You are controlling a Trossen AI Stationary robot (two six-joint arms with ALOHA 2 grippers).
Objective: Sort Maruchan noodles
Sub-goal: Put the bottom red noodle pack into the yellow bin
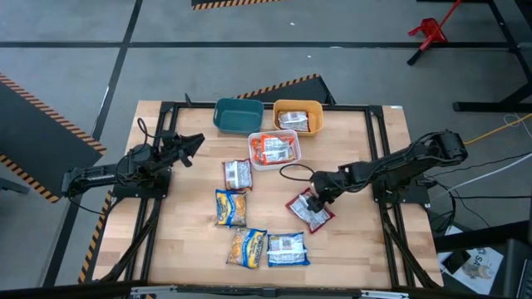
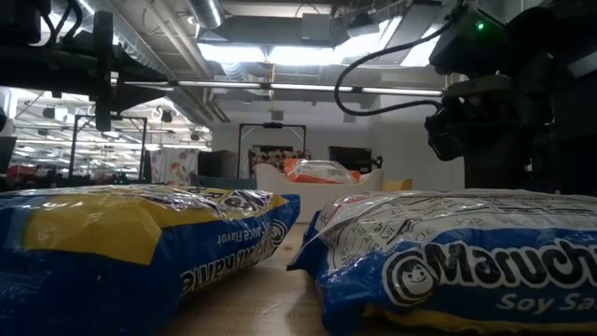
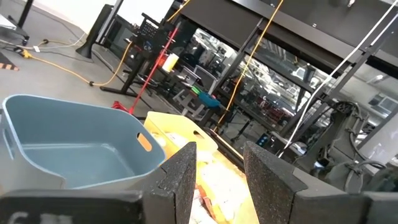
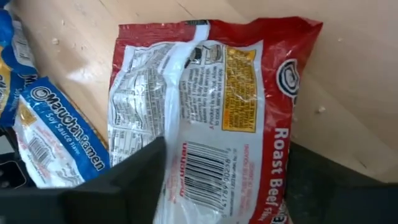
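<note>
Obstacles: we find three bins (image 1: 274, 133) along the far edge, packets (image 1: 249, 216) mid-table; bare wood (image 1: 357, 241) at near-right offers passage.

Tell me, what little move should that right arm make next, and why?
Probably close its fingers. The right end effector is down over the red Roast Beef packet, with one open finger on each side of it, so gripping comes before lifting. The left end effector waits near the teal bin.
</note>
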